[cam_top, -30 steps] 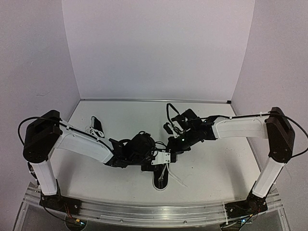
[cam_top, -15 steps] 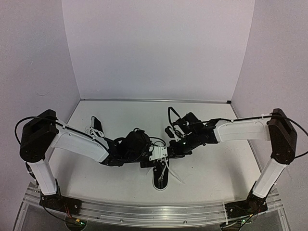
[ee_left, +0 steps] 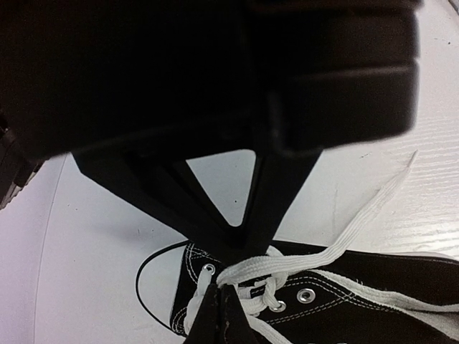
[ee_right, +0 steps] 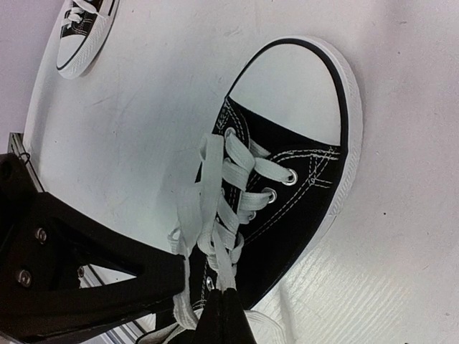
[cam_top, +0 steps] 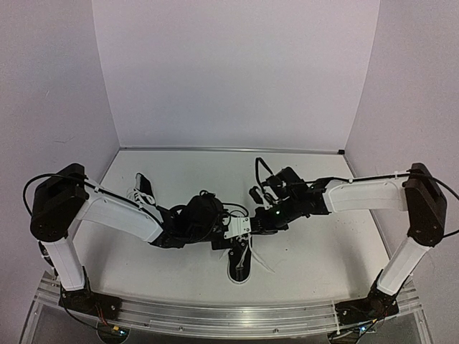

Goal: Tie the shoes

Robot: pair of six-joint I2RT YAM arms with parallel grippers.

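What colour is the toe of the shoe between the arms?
White toe cap, black-edged; right wrist view shows it best.

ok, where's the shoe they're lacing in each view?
Top external: the shoe bottom centre, upper part covered.
Left wrist: shoe along the bottom, toe left.
Right wrist: shoe centre, toe top right.
Shared landmark: its white laces.

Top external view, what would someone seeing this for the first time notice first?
The left end effector and right end effector meet over one black sneaker near the front middle of the table, and each looks shut on its white laces. The second sneaker sits alone farther back on the left.
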